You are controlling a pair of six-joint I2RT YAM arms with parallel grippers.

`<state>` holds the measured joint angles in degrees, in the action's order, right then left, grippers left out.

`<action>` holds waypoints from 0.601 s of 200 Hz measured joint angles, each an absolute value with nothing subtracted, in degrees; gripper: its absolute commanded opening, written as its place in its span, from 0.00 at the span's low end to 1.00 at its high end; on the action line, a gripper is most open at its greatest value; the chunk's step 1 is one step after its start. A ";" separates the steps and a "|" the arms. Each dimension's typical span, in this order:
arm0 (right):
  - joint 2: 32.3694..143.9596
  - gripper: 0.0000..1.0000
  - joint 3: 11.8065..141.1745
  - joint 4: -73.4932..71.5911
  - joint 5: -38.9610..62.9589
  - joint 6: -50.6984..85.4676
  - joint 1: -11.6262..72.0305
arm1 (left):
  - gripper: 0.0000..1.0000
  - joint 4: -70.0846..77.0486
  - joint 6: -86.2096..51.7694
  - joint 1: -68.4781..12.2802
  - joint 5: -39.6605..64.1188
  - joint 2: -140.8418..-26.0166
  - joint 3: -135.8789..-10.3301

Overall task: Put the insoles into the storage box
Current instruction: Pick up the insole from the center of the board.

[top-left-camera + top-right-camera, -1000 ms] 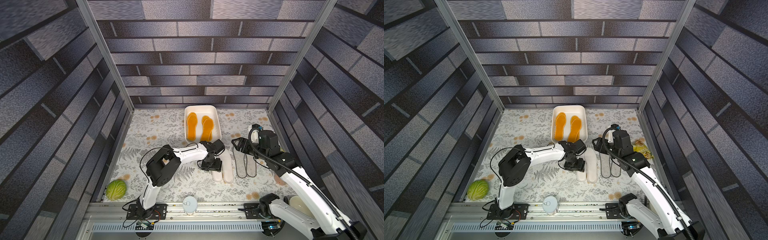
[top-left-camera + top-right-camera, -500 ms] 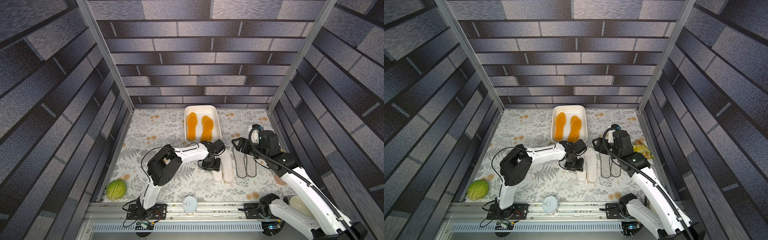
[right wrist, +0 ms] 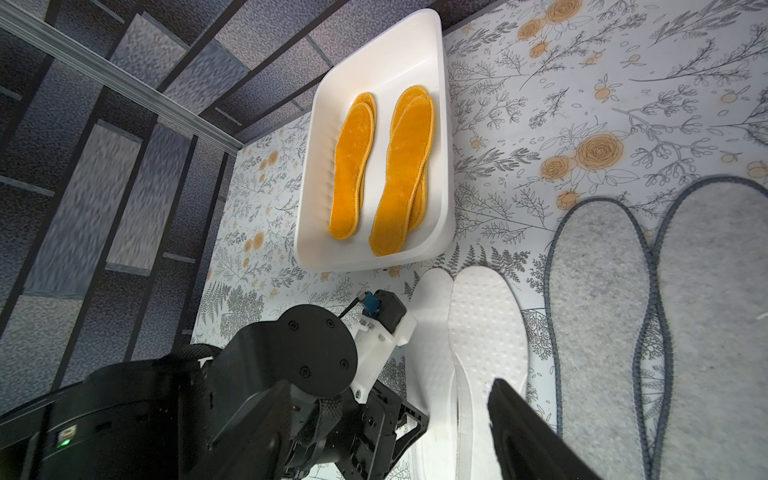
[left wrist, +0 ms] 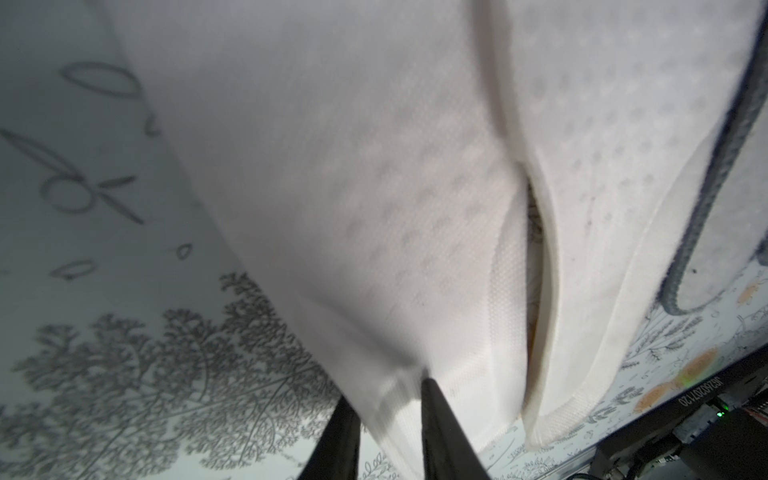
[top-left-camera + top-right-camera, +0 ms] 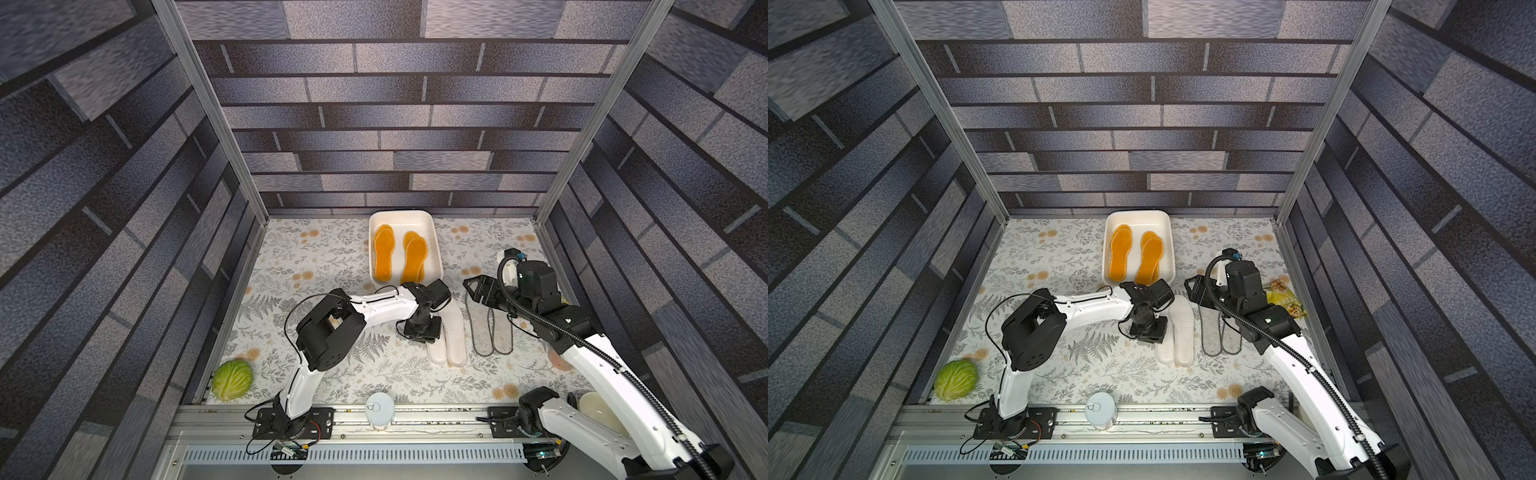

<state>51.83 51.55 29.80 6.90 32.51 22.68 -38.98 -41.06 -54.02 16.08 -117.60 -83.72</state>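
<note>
We see 4 orange insoles (image 3: 351,166) in the storage box (image 3: 442,124); 2 white insoles (image 3: 486,332) and 2 grey insoles (image 3: 594,311) wait on the surface (image 5: 316,257). Our left tool (image 4: 384,390) pinches a white edge; right tool (image 5: 471,286) wide, empty

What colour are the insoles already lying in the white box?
Orange. The insoles in the storage box show best in the right wrist view.
</note>
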 measured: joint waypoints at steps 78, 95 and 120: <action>51.83 0.76 51.55 29.80 6.90 32.51 22.68 | 0.00 -37.50 -42.37 -53.63 16.56 -117.67 -83.24; 51.83 0.76 51.57 29.80 6.92 32.51 22.68 | 0.00 -36.40 -42.48 -53.36 16.60 -116.97 -82.21; 51.86 0.76 51.57 29.78 7.14 32.51 22.68 | 0.00 -35.55 -42.48 -53.23 15.97 -115.39 -80.31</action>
